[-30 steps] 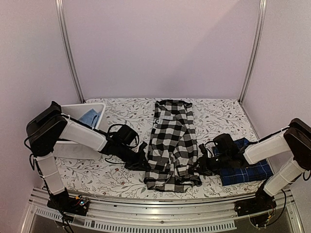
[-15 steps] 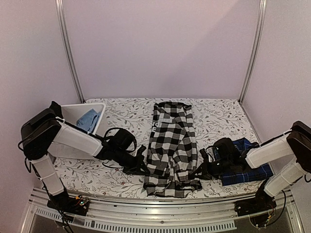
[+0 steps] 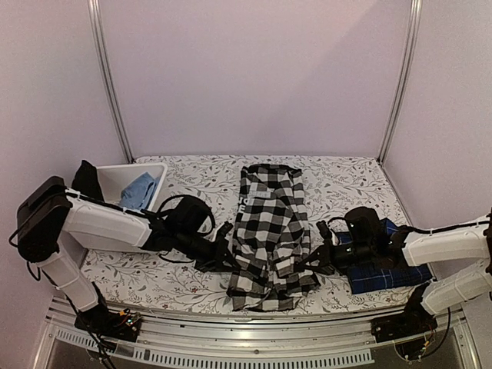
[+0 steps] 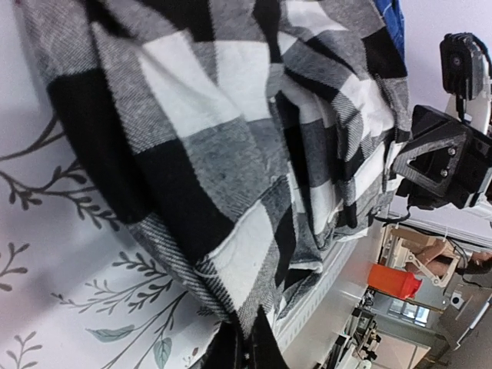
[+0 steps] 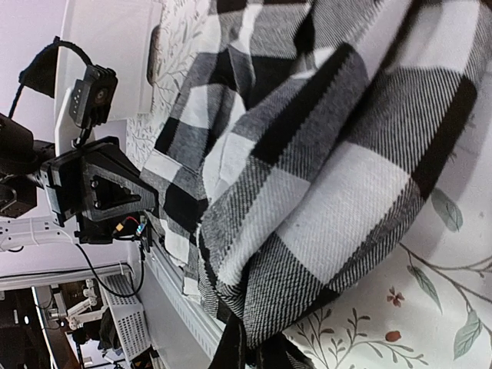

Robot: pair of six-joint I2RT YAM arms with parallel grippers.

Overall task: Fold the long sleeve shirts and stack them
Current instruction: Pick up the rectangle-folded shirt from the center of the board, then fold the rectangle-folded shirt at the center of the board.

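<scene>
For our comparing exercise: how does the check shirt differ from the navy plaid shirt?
The check shirt has black-and-white squares; the navy shirt, thin light lines on blue. The check shirt lies long, rumpled, mid-table; the navy shirt sits folded at the right. The left pincer and right pincer grip the check shirt, not the navy shirt. Both are plaid.

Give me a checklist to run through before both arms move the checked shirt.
1. Left fingers shut on the checked shirt's edge: ok.
2. Right fingers shut on its opposite edge: ok.
3. Each grip holds only one layer of cloth: cannot tell.
4. Checked shirt lying smooth: not ok, its near half is bunched.
5. Navy plaid shirt folded at the right side: ok.
6. White bin apart from the checked shirt: ok.
</scene>
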